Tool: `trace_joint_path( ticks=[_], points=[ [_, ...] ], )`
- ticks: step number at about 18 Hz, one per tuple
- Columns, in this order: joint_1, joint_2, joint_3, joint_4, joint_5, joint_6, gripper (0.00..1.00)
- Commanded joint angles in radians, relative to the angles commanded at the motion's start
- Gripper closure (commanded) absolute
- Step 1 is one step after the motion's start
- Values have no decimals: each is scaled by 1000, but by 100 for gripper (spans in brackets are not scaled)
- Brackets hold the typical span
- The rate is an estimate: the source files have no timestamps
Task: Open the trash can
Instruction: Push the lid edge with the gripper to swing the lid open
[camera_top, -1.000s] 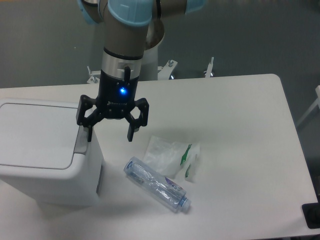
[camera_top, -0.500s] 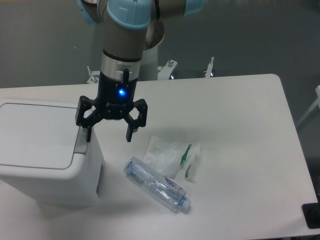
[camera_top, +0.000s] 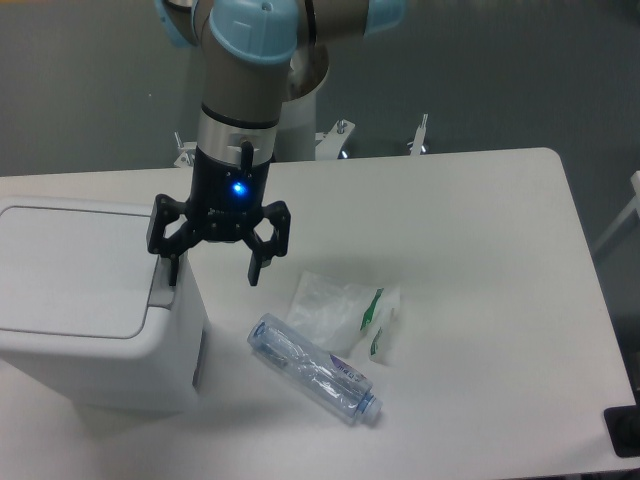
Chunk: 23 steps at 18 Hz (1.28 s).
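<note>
Trash can (camera_top: 90, 310): large white boxy bin, upright, lid shut flat, grey push bar just below gripper (camera_top: 212, 271).

A white table (camera_top: 480, 230) with rounded corners carries everything. At its left edge stands the trash can (camera_top: 90, 310), lid shut. Near the middle lies a crumpled clear bag (camera_top: 345, 312) with green print, and just in front of it a clear bottle (camera_top: 315, 368) lies on its side, touching the bag's edge.
</note>
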Motion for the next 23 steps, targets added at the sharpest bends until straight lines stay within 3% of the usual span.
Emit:
trace_joint_path(
  ticks=[14,19,23],
  points=[
    [2,3,5,0,0,5,0],
    [21,29,75,3,6,17,0],
    [109,28,141,9,18,61,0]
  ],
)
